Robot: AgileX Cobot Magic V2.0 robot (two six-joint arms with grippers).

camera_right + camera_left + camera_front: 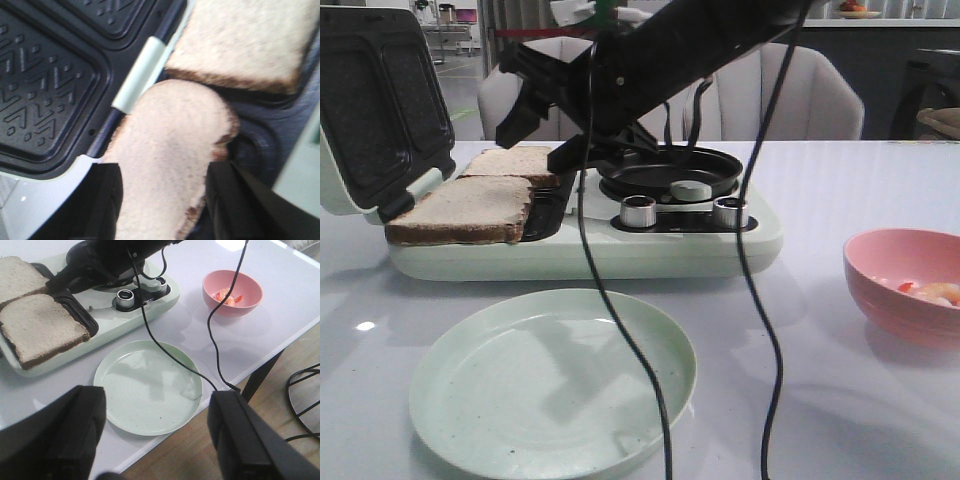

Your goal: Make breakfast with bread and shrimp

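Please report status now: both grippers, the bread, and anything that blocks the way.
Left gripper open, empty, above green plate. Right gripper open around the front bread slice. Front slice lies on the sandwich maker. Cables hang across the plate.

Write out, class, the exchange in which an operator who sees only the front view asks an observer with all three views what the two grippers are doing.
Operator: I can't find the left gripper. Where is it?
Observer: The left gripper hangs open over the green plate, with nothing between its fingers.
Operator: Does the right one have bread?
Observer: One bread slice sits between the fingers of the right gripper. I cannot tell whether they pinch it.
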